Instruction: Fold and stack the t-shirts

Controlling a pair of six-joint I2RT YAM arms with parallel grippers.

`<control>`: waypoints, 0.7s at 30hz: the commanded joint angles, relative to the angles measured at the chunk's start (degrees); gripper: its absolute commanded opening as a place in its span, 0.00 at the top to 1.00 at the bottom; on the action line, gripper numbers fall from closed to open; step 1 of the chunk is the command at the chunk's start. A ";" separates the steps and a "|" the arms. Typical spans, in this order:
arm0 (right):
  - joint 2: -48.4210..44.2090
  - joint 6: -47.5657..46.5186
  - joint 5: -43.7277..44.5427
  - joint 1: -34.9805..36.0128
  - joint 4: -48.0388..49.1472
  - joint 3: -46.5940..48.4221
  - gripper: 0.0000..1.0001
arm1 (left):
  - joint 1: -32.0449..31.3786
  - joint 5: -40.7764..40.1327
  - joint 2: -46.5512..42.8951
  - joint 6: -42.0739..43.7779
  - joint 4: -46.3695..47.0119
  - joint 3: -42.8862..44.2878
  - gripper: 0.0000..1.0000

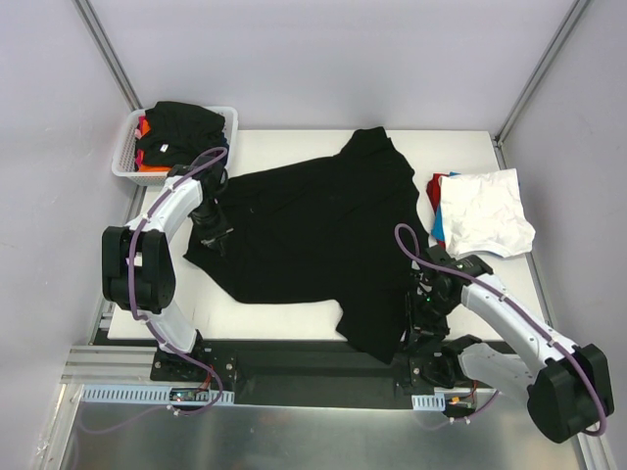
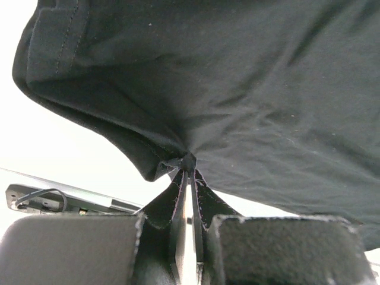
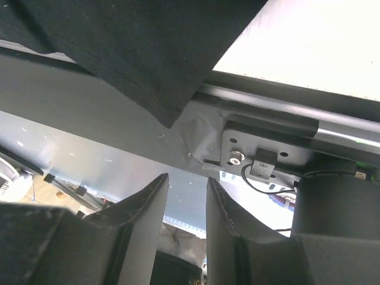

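Observation:
A large black t-shirt (image 1: 313,230) lies spread over the white table (image 1: 460,157), and its near corner (image 1: 372,338) hangs over the front edge. My left gripper (image 1: 216,235) is at the shirt's left edge. In the left wrist view that gripper (image 2: 188,163) is shut on a pinch of the black t-shirt (image 2: 237,89). My right gripper (image 1: 417,328) is at the table's front edge, just right of the hanging corner. In the right wrist view it (image 3: 187,180) stands open with nothing between its fingers, and the black t-shirt (image 3: 136,53) hangs just beyond them, apart from them.
A folded white t-shirt (image 1: 485,211) lies at the table's right on red and blue ones (image 1: 436,201). A white mesh basket (image 1: 125,157) at the back left holds a black t-shirt (image 1: 181,122) over orange cloth. The metal frame rail (image 3: 297,113) runs under the front edge.

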 commanded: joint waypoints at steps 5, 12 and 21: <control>4.96 2.21 0.01 1.58 11.22 -4.56 0.65 | -0.64 -0.34 -0.79 0.71 -1.30 4.03 0.97; 10.07 3.00 3.18 3.68 19.13 -4.93 0.83 | -0.64 -1.14 -2.20 1.33 -1.83 2.27 0.97; 19.03 4.14 1.95 9.13 22.56 -1.05 0.60 | -0.64 -1.22 -1.67 1.41 -1.92 2.36 0.97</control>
